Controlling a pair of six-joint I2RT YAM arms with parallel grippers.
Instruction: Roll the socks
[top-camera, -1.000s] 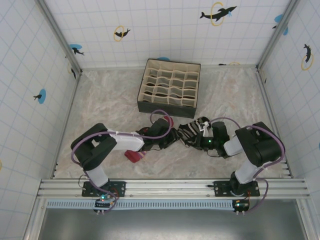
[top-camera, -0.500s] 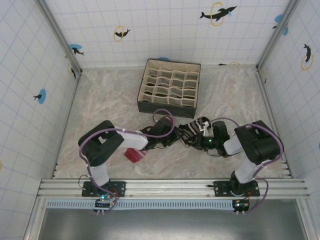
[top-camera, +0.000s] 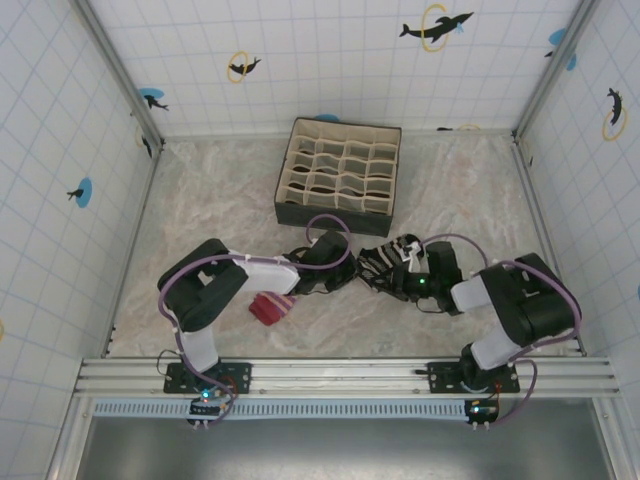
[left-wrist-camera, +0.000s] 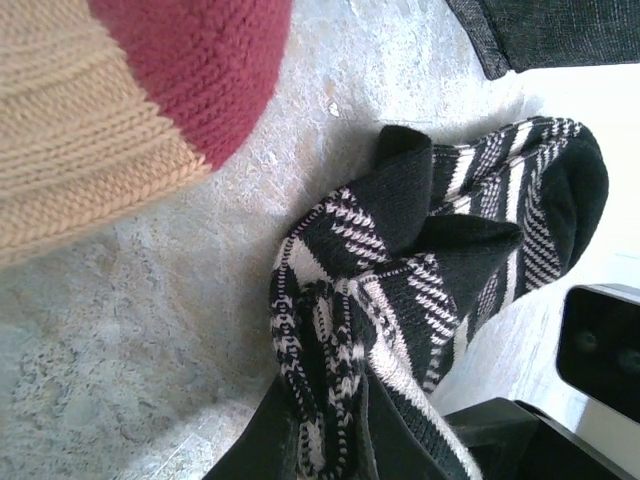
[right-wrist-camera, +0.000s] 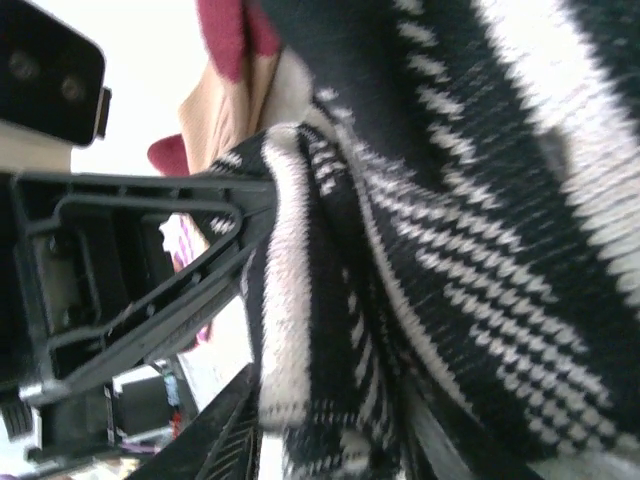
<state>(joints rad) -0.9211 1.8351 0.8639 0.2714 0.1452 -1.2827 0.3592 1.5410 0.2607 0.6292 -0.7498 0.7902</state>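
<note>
Lying crosswise, striped sock points toe rightward

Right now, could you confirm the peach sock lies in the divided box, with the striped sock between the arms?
No: the top view shows the peach sock on the table by the left arm, outside the box; the striped sock is between the arms.

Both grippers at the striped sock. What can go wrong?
1. Left gripper pinches just a bunched edge of the striped sock; it may slip out and the folds fall open.
2. Right gripper sits very close; fingers could clash.
3. Peach sock lies right by the left arm and could get dragged.
</note>
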